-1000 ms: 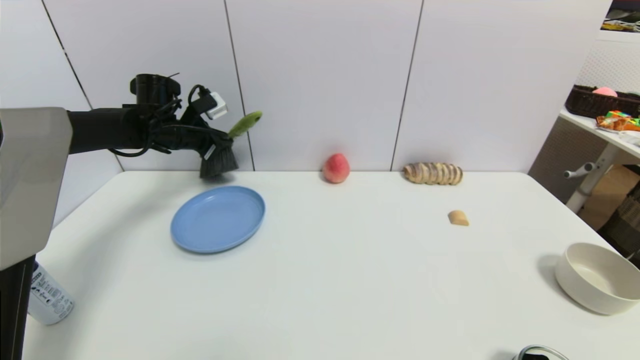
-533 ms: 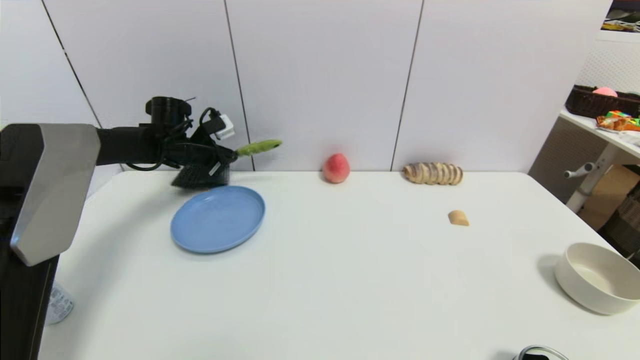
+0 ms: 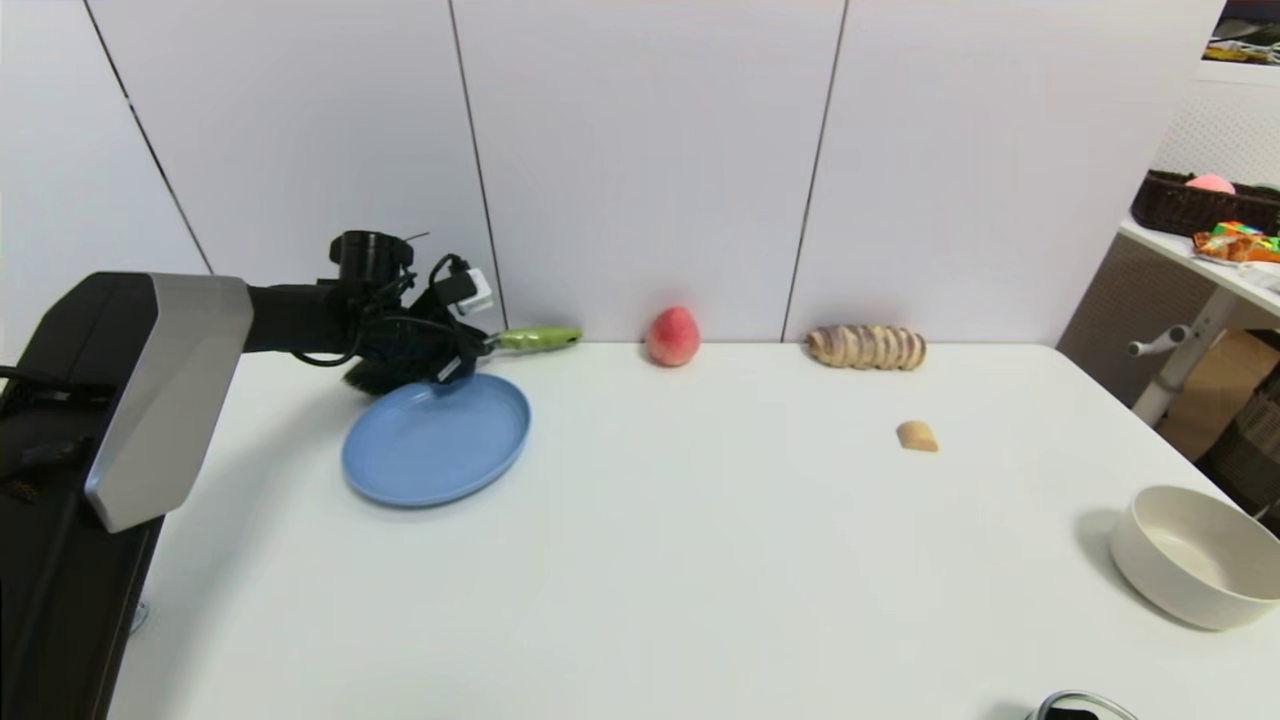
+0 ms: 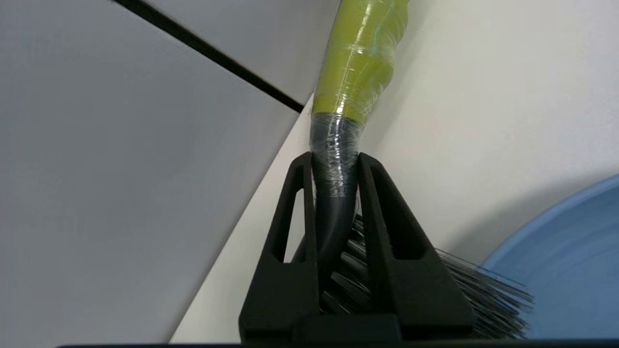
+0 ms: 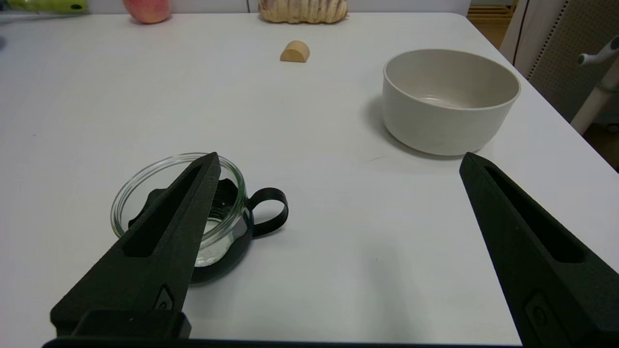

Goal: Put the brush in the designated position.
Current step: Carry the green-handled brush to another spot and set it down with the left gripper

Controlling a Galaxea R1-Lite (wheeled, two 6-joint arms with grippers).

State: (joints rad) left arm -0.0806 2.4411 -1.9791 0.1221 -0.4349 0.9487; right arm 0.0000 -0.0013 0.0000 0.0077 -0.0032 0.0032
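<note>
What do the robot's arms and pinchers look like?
The left arm is black with a big grey cover, looped black cables and a small white box. Its left end effector has two black, pointed, hollow fingers. The right end effector has matching black fingers.

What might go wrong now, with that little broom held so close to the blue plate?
Two risks, as I judge it. The brush hangs low behind the blue plate, so its bristles may snag or nudge the rim on the way down. The left gripper clamps only the slim neck, so the brush might twist. The right gripper waits open, far off.
</note>
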